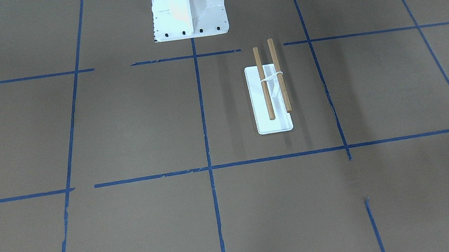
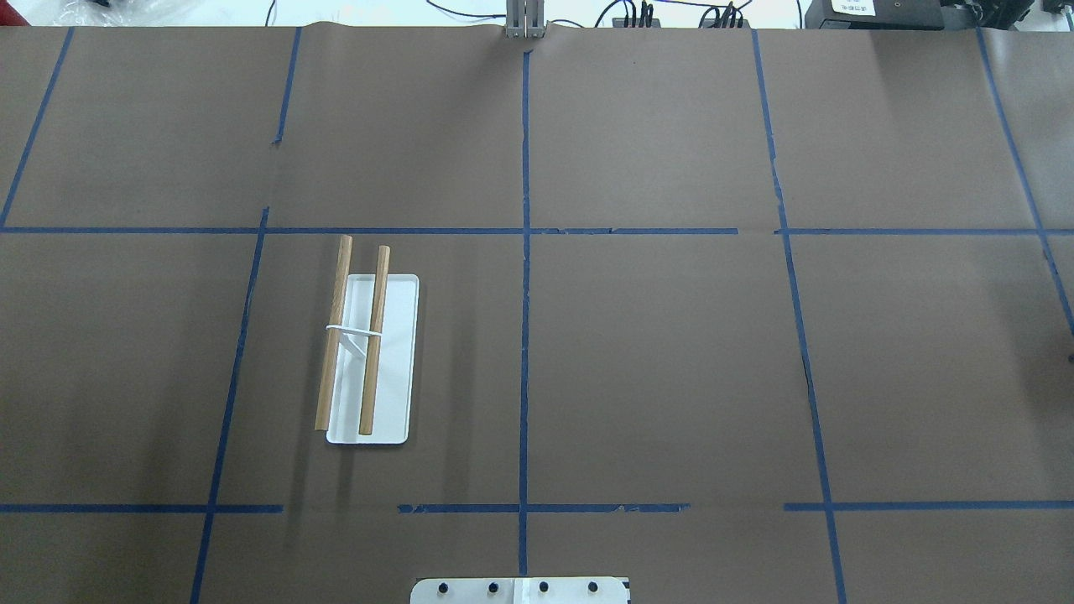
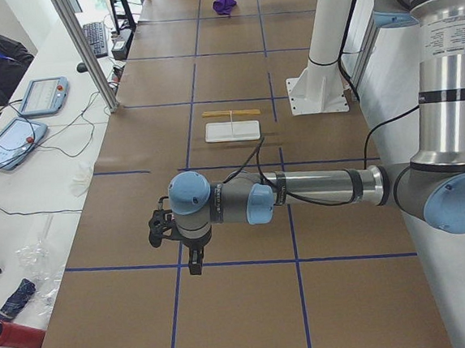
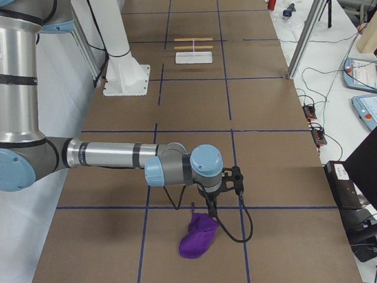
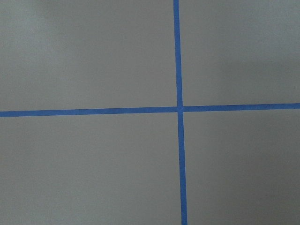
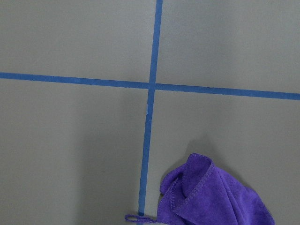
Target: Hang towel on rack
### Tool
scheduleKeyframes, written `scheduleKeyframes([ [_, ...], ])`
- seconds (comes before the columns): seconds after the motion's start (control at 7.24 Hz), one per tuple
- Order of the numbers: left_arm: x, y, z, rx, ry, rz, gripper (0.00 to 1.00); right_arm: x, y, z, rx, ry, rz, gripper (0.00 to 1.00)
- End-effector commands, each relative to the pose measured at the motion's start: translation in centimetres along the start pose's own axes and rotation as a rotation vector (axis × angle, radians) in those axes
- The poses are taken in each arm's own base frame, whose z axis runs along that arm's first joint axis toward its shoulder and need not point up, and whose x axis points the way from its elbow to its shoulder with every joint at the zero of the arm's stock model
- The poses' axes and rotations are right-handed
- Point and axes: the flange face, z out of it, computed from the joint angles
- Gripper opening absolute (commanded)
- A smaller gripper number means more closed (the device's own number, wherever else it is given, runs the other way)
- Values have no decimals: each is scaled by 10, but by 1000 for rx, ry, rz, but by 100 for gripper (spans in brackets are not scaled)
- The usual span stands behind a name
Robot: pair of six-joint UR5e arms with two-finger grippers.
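The rack (image 2: 369,352) has two brown dowels on a white base plate and stands on the robot's left half of the table; it also shows in the front view (image 1: 272,94). The purple towel (image 4: 198,239) lies crumpled on the table at the robot's far right end, its little loop (image 6: 133,218) at one corner. My right gripper (image 4: 210,206) points down well above the towel. My left gripper (image 3: 193,261) hangs over bare table at the far left end. Both grippers show only in the side views, so I cannot tell whether they are open or shut.
The white robot pedestal (image 1: 188,8) stands at the table's middle edge. Blue tape lines (image 2: 524,335) divide the brown table into squares. Operators' tablets (image 3: 42,94) and cables lie beyond the far side. A metal post (image 4: 307,29) rises at that edge.
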Motion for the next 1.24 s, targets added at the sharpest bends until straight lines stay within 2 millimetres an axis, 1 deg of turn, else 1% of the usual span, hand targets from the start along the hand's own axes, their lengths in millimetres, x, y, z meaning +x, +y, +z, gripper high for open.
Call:
scheduleKeyframes([
  [0.0, 1, 0, -1, 1, 0, 1, 100, -1, 0, 0, 1, -3, -1, 100],
  [0.14, 1, -1, -1, 3, 0, 0, 100, -2, -3, -3, 11, 11, -28, 100],
  [0.41, 4, -1, -3, 7, 2, 5, 100, -3, -3, 6, -11, 5, -6, 100],
  [0.55, 5, -1, -4, 9, 2, 7, 100, 13, 0, 22, -26, 1, 0, 100],
  [0.69, 4, -1, -6, 12, 2, 6, 100, 29, 13, 36, 12, 12, -48, 100],
  [0.83, 6, -1, -5, 11, 2, 9, 100, 59, 25, 64, 28, 22, -67, 100],
  [0.97, 7, -2, -7, 14, 3, 12, 100, 73, 36, 96, 38, 17, -132, 100],
  [1.11, 9, -3, -11, 23, 3, 17, 100, 70, 42, 120, 4, 10, -166, 100],
])
